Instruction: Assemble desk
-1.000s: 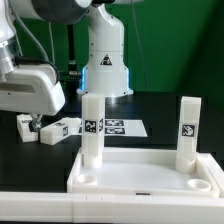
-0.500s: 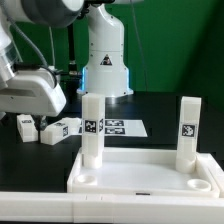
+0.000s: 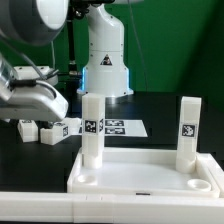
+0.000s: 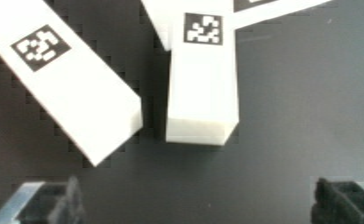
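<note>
I see a matte black table [image 3: 165,118] carrying a white rimmed plastic tabletop [image 3: 140,183], the flat white marker board [image 3: 127,127], and two loose white square-section legs [image 3: 28,128] [image 3: 57,130] lying side by side.

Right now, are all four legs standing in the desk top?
No, only two legs stand upright in the tabletop, while two loose legs lie on the table.

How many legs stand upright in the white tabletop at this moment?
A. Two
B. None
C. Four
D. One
A: the first upright leg, at the exterior view's left, and the second upright leg, at its right, stand in the tabletop; no other leg stands there.
</note>
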Robot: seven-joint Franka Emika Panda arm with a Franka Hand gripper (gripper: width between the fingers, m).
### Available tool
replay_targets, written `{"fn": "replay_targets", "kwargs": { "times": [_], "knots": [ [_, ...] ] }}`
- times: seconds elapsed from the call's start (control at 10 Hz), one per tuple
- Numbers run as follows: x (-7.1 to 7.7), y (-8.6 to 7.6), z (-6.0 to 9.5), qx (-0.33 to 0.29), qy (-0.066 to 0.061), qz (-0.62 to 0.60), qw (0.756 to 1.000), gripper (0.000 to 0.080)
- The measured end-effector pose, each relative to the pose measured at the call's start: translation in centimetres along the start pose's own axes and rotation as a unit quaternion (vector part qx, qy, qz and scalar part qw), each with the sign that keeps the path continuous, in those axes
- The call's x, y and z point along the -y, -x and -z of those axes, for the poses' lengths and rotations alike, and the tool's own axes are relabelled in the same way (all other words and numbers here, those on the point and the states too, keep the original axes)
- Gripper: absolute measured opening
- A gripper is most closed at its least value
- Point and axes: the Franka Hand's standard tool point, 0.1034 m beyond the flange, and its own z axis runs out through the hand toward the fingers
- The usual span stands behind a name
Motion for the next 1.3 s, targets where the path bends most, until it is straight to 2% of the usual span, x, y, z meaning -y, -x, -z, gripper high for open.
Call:
{"fn": "replay_targets", "kwargs": {
  "times": [0.2,0.5,0.7,0.9,1.0,1.1,1.3],
  "knots": [
    [1.3,-0.7,0.4,-0.007,0.004,0.016,1.000,0.0649],
    [1.0,-0.8,0.1,-0.003,0.004,0.010,1.000,0.0649],
    [1.6,-0.4,-1.4,0.014,0.004,-0.023,1.000,0.0649],
    [1.0,-0.3,-1.8,0.063,-0.001,-0.027,0.998,0.0649],
    [0.7,-0.9,-2.1,0.052,0.001,-0.029,0.998,0.0649],
    [0.9,-0.8,-2.8,0.045,0.005,-0.028,0.999,0.0649],
    [0.6,0.0,-4.8,0.061,0.004,-0.034,0.998,0.0649]
  ]
}}
